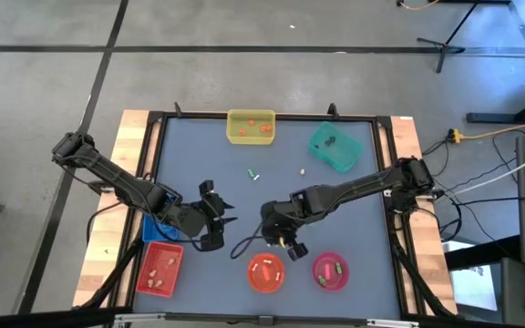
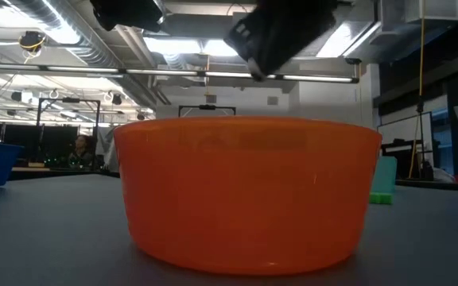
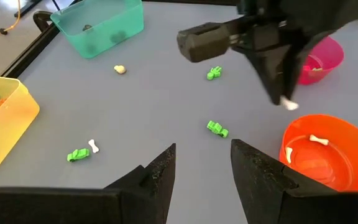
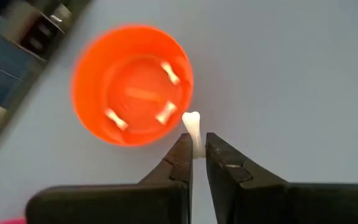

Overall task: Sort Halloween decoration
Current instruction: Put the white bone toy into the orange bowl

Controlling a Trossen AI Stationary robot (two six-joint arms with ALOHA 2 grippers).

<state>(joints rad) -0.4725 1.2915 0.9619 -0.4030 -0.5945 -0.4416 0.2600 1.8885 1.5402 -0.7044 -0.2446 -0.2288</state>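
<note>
Sorting part done; several trinkets left on the table (image 1: 190, 164).
A white bone (image 4: 192, 127) is pinched in the right hand (image 4: 197, 160) beside the orange bowl (image 4: 89, 121); the left hand (image 3: 202, 168) is held spread, empty.

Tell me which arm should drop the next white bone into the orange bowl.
Right. The right gripper already pinches a white bone just beside the orange bowl, which holds three bones. The left gripper hangs open and empty, farther from it.
</note>
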